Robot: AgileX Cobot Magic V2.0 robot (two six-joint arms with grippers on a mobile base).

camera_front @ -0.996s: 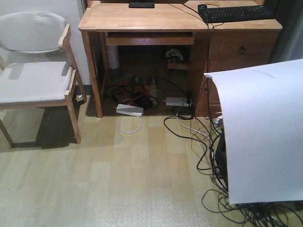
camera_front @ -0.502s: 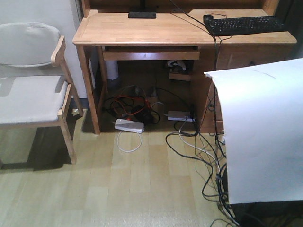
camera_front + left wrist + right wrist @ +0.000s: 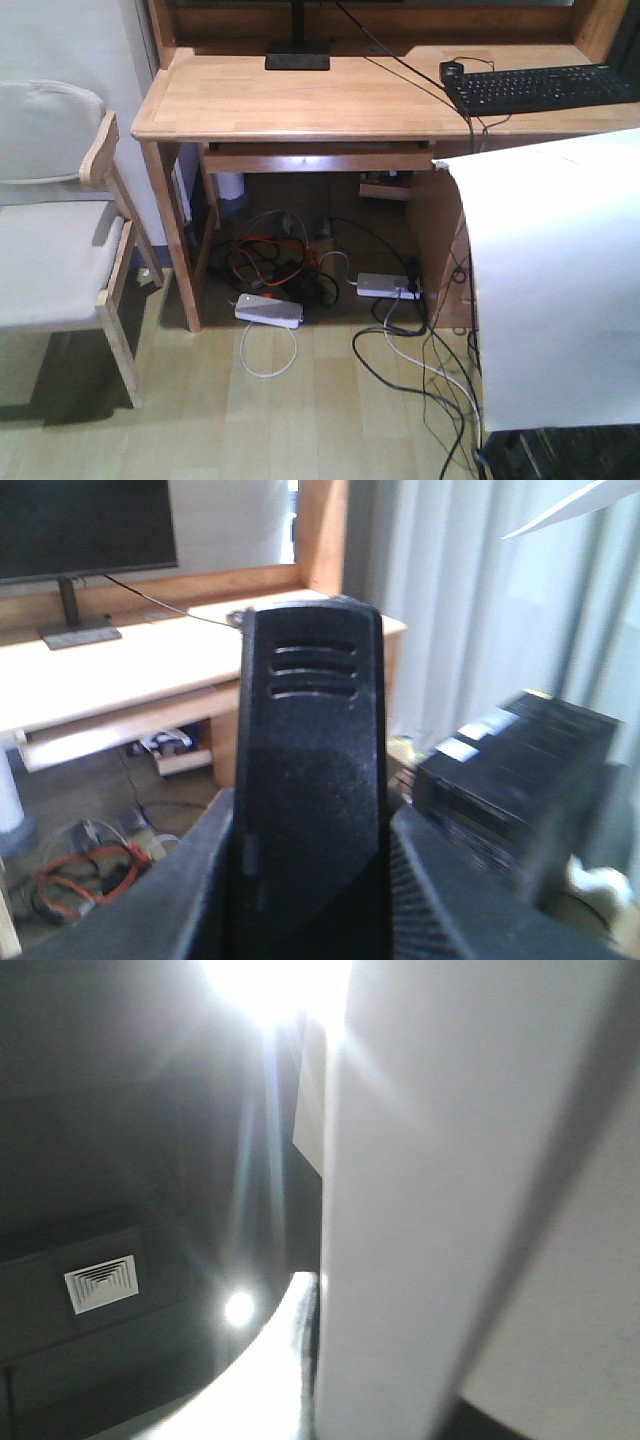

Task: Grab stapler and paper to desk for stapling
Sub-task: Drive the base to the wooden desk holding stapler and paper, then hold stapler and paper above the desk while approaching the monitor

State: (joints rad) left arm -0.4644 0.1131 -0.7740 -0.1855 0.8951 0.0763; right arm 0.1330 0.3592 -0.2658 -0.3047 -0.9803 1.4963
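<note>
The robot rolls up to the desk [image 3: 300, 100] with both loads aloft. The paper [image 3: 550, 290] hangs curled at the right, in front of the desk's right end and just below the keyboard [image 3: 545, 88]. From the left wrist, a black slotted body that appears to be the stapler [image 3: 310, 780] stands clamped between the left fingers [image 3: 195, 900], short of the desk and about level with its top. The right fingers are lost in glare behind the sheet, so their state cannot be told, though the sheet staying up suggests they are holding it.

The step in hand looks like the final approach. To do it well, the base should stop short of the desk's front edge and clear of the chair [image 3: 50, 250]. Both arms then need to lift their loads above the top before reaching in. The bare wood left of the keyboard, in front of the monitor stand [image 3: 297, 60], looks the safest landing spot. The limp sheet could catch on the desk edge or the keyboard.

Against half a second ago, the desk sits closer and fuller, the chair has slid further toward the left edge, and the paper keeps its place.
</note>
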